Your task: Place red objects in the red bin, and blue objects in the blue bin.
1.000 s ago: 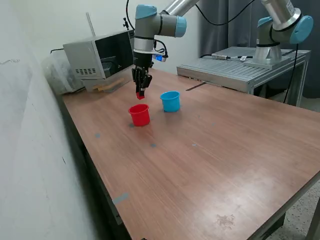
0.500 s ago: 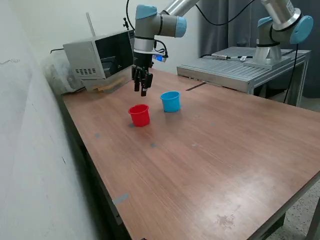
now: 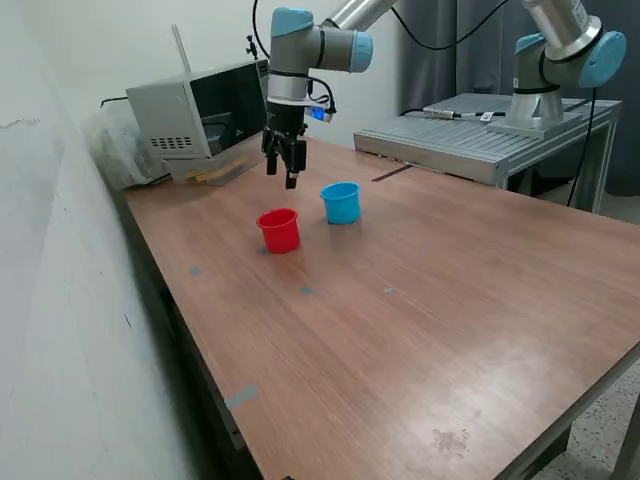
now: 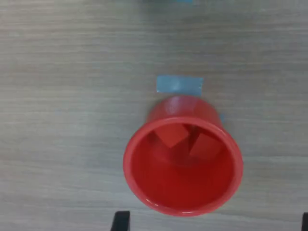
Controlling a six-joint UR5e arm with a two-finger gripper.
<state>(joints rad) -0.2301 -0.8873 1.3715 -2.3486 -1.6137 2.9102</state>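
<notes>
The red bin (image 3: 279, 229) stands on the wooden table (image 3: 420, 310), with the blue bin (image 3: 341, 202) just to its right in the exterior view. Seen from the wrist, the red bin (image 4: 183, 161) holds two red objects, one cube (image 4: 172, 135) beside the other (image 4: 205, 146). My gripper (image 3: 281, 177) hangs open above the red bin with nothing between its fingers. Only the tips of its fingers (image 4: 120, 221) show at the edge of the wrist view. The blue objects are out of view, and the blue bin's inside does not show.
A grey microwave-like box (image 3: 195, 115) sits at the table's back corner near a white wall. A second arm (image 3: 548, 60) stands on a metal bench (image 3: 470, 140) behind. Small blue tape marks (image 4: 179, 84) dot the table top.
One second ago my gripper was shut on a red cube just above the red bin. It has let go and risen a little; the cube now lies in the red bin.
</notes>
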